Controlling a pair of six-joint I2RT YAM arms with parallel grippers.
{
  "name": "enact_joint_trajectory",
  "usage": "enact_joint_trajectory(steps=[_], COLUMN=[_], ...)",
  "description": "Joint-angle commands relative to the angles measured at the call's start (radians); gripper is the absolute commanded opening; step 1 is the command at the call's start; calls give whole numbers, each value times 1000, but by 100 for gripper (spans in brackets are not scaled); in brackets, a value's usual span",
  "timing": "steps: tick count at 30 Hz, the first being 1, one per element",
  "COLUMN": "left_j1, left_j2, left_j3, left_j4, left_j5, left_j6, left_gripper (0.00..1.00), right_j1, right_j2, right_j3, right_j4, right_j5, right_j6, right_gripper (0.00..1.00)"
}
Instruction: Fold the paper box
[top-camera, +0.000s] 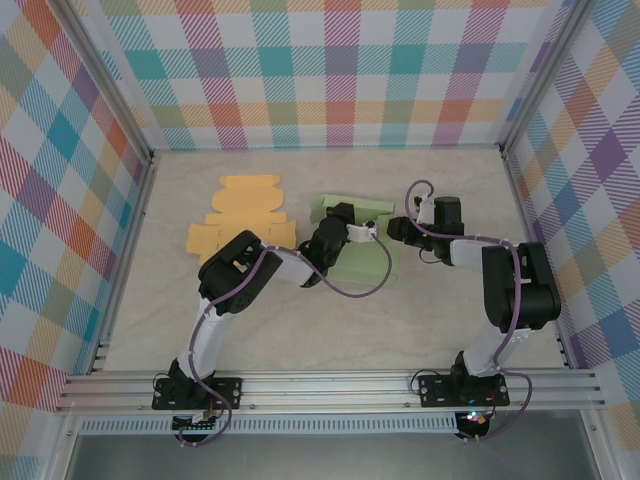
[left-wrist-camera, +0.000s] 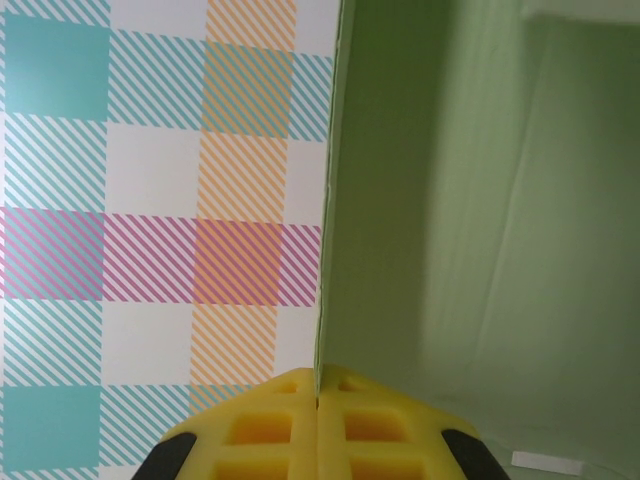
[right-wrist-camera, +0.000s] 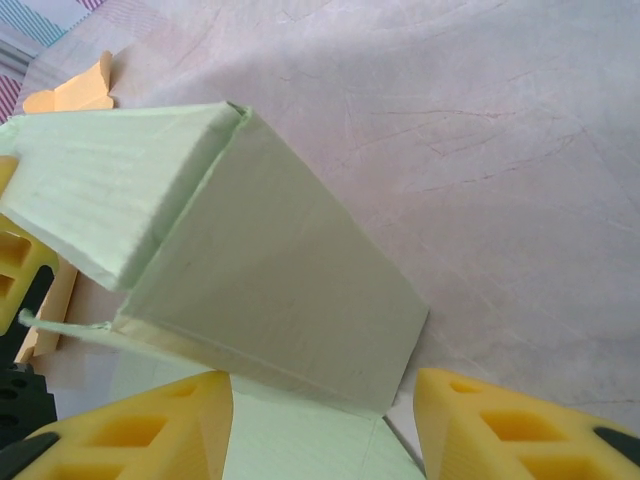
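Note:
The pale green paper box (top-camera: 366, 263) lies partly folded at the middle of the table. My left gripper (top-camera: 343, 214) is over its rear part, shut on the thin edge of an upright green panel (left-wrist-camera: 470, 200); the yellow pads (left-wrist-camera: 270, 420) meet on that edge. My right gripper (top-camera: 396, 228) is at the box's right end and stands open. In the right wrist view its fingers (right-wrist-camera: 500, 420) sit wide apart on either side of a raised green side wall (right-wrist-camera: 270, 270), touching nothing.
A flat orange box blank (top-camera: 243, 215) lies to the left of the green box, and its corner (right-wrist-camera: 75, 95) is in the right wrist view. Plaid walls (top-camera: 340, 70) enclose the table on three sides. Bare tabletop (top-camera: 450, 180) extends behind and to the right.

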Motion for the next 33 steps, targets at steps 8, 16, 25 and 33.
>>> enact_joint_trajectory(steps=[8, 16, 25, 33], left_j1=[6, 9, 9, 9], left_j2=[-82, -110, -106, -132], left_j3=[-55, -52, -48, -43], left_j4=[-87, -162, -178, -201], left_j5=[100, 125, 128, 125], left_j6=[-46, -70, -74, -157], left_gripper=[0, 0, 0, 0], right_j1=[31, 85, 119, 146], right_j2=[-4, -17, 14, 24], right_j3=[10, -6, 15, 60], right_j4=[41, 83, 115, 36], right_j5=[127, 263, 404, 522], right_j6=[-53, -77, -76, -69], right_gripper=[48, 47, 42, 23])
